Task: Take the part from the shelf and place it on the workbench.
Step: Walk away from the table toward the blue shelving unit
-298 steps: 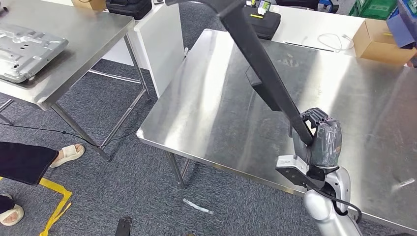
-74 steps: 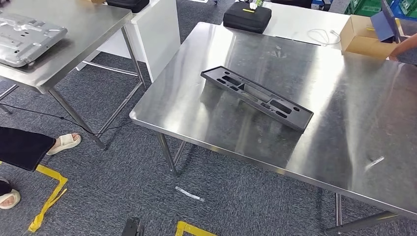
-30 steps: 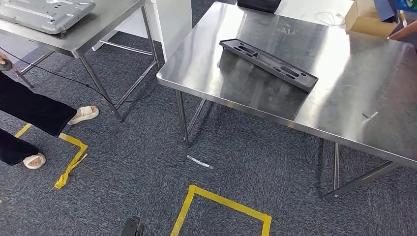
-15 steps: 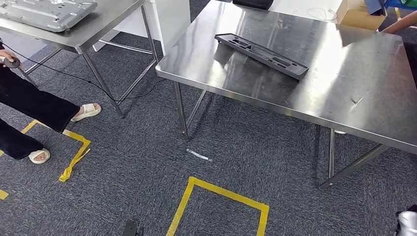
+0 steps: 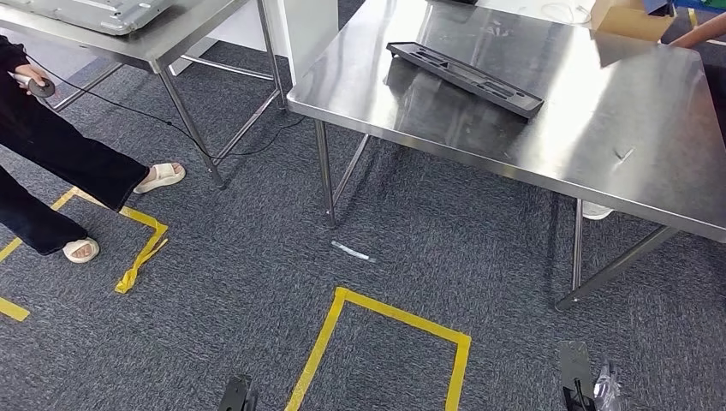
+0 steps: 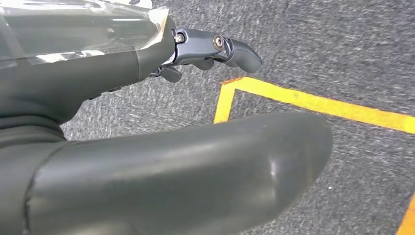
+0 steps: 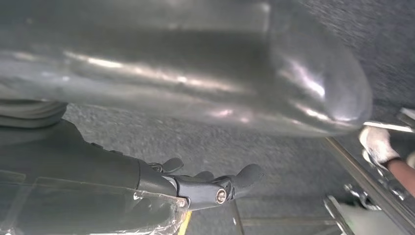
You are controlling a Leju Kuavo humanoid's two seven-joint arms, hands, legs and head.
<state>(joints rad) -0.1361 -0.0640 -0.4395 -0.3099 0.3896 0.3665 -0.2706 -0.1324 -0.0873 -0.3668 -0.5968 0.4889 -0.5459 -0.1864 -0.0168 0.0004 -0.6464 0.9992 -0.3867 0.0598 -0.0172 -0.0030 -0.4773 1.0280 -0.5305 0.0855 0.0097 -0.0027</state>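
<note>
The long black plastic part (image 5: 467,77) lies flat on the steel workbench (image 5: 556,137), toward its far left side, with nothing touching it. I stand back from the bench, with carpet between us. My left hand (image 6: 98,83) hangs over the carpet with its fingers (image 6: 230,46) stretched out and its thumb apart, holding nothing. My right hand (image 7: 98,169) also hangs low, fingers (image 7: 230,183) extended and empty, near a table leg.
A second steel table (image 5: 184,34) with a grey metal plate (image 5: 94,10) stands at the left. A person in dark trousers and sandals (image 5: 51,163) stands beside it. Yellow floor tape (image 5: 377,312) marks the carpet. A cardboard box (image 5: 629,15) and a person's arm (image 5: 698,36) are at the far right.
My right hand, which held the part ten seconds ago, has let go, and the part lies on the bench. The camera has since backed away, showing more floor; the part stays put.
</note>
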